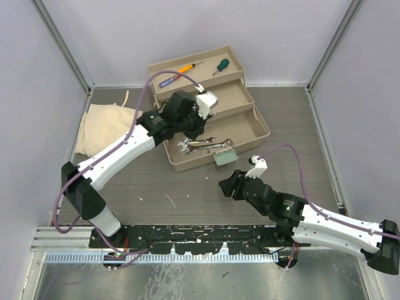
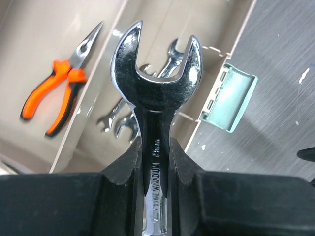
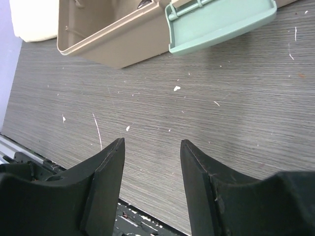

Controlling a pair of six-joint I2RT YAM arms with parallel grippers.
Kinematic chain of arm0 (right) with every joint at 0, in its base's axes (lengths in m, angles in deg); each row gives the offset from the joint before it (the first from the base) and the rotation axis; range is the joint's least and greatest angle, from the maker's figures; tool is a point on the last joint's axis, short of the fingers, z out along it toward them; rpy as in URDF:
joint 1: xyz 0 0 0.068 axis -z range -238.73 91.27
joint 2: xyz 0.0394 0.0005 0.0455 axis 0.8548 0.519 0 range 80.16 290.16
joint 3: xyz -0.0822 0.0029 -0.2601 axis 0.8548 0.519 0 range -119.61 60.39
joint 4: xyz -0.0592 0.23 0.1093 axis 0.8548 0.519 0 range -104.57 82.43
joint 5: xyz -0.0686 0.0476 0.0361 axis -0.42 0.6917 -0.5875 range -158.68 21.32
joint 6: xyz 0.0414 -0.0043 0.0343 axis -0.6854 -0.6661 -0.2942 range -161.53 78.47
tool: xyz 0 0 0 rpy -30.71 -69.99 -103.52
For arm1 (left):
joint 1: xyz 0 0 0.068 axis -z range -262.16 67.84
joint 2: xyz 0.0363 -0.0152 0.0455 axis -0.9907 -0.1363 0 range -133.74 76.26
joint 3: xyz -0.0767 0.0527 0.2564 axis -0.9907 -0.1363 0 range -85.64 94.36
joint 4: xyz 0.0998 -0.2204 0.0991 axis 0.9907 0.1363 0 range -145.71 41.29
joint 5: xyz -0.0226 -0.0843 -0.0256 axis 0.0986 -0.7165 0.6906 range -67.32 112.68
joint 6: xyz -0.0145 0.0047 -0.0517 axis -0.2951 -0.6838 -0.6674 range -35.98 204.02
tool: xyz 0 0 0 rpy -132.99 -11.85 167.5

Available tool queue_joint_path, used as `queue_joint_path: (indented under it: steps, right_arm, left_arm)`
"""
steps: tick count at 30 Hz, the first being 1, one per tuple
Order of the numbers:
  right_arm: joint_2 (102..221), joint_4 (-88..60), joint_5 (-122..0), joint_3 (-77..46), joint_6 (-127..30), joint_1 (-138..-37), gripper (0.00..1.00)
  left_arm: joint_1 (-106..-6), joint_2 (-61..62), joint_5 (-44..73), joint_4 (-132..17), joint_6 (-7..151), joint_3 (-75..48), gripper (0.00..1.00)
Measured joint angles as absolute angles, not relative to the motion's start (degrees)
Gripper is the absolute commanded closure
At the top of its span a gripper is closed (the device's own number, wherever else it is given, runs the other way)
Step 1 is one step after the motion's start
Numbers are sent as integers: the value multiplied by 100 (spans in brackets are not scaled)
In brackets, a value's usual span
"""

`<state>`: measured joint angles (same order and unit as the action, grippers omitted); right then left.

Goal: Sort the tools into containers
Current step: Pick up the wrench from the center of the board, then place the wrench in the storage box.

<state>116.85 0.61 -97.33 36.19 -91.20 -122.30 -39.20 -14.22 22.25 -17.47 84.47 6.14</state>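
Observation:
The brown toolbox (image 1: 251, 129) stands open with three stepped trays. The top tray holds an orange screwdriver (image 1: 185, 67), a blue-red one (image 1: 170, 80) and a green one (image 1: 220, 65). Orange-handled pliers (image 2: 69, 74) lie in the middle tray. Several silver wrenches (image 1: 201, 145) lie in the lowest tray and also show in the left wrist view (image 2: 118, 120). My left gripper (image 2: 155, 157) is shut on a large silver wrench (image 2: 156, 83) and holds it above the lowest tray (image 2: 93, 142). My right gripper (image 3: 152, 147) is open and empty over bare table in front of the toolbox.
The pale green latch (image 1: 224, 157) hangs off the lowest tray's front edge, close to my right gripper (image 1: 226, 186). A cream cloth (image 1: 109, 128) lies left of the toolbox, under my left arm. Grey walls close in the table on three sides.

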Motion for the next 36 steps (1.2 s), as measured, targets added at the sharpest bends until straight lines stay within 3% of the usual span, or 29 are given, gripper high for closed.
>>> queue_joint_path:
  steps: [9,19,36]
  right_arm:
    - [11189,474,-9757,3774,-9247,-12230,46]
    - [10478,1068,-9868,3800,-9516,-12230,46]
    - [10465,1436,-9870,3813,-9728,-12230,46]
  left_arm:
    - [-3518,-2506,1537,-2125,10239,942,100]
    - [-3540,-3677,1277,-1669,11555,2217,100]
    - [-3807,-5133,1390,-1299,12049,2837,96]
